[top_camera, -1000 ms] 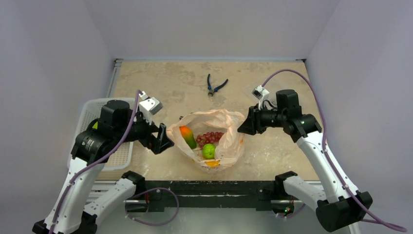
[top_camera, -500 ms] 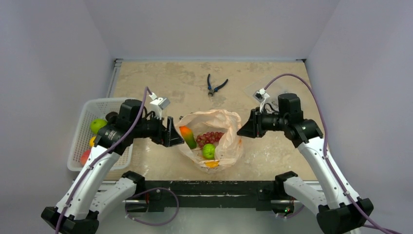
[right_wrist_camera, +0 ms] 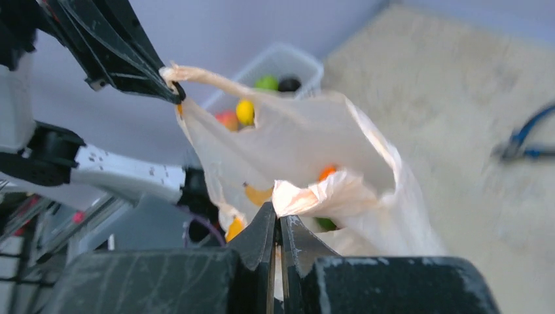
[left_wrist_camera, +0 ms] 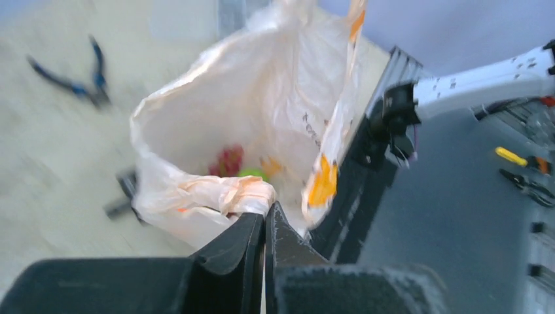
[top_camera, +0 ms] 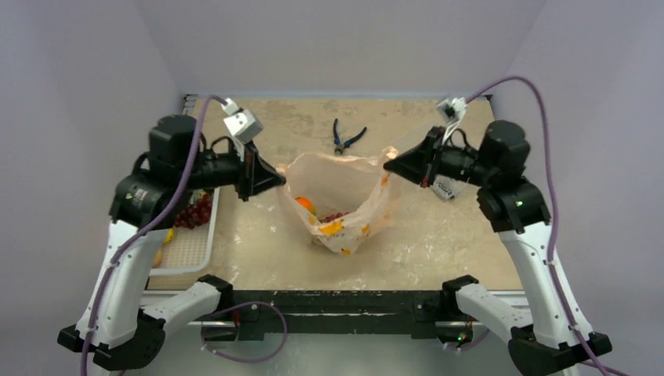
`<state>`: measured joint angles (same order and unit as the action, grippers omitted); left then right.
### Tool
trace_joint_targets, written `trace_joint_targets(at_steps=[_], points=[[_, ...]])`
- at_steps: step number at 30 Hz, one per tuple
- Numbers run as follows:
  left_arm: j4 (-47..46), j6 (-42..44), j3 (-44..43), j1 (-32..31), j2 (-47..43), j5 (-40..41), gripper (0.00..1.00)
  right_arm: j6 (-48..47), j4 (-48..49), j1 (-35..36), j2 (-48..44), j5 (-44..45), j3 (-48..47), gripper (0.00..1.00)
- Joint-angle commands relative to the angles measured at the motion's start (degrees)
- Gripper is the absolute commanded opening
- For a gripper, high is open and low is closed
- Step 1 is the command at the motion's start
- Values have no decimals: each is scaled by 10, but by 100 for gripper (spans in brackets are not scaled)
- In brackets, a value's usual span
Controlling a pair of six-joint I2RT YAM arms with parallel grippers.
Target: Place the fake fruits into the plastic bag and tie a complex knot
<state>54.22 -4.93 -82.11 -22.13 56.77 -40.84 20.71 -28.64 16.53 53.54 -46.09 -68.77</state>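
Item one, nearest: white mesh basket (top_camera: 186, 249) on the left near side of the bench (top_camera: 446, 243), holding a dark grape bunch (top_camera: 194, 211) and other small fruit. Item two: plastic bag (top_camera: 344, 184), mid-bench, mouth spread wide between my two arms, its bottom sagging with fake fruits (top_camera: 329, 225): orange pieces, red grapes, one green. Item three: my left fingers (top_camera: 277, 178), clamped on the bag's left rim, bunched film pinched at the tips. Item four: my right fingers (top_camera: 387, 164), pressed together likewise on the right rim. Item five, farthest: blue-handled pliers (top_camera: 345, 139), lying apart behind the bag.
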Motion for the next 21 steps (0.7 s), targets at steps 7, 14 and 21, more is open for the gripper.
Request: trace_joint_targets(at_steps=[7,14,21], points=[[41,100,-206,3,39,-5,0,-34,33,-1,38,36,-240,0],[-12,66,-192,3,37,-3,0,-87,11,-1,-21,33,-73,0],[-18,80,-310,3,64,-16,0,-101,37,-1,34,34,-250,0]])
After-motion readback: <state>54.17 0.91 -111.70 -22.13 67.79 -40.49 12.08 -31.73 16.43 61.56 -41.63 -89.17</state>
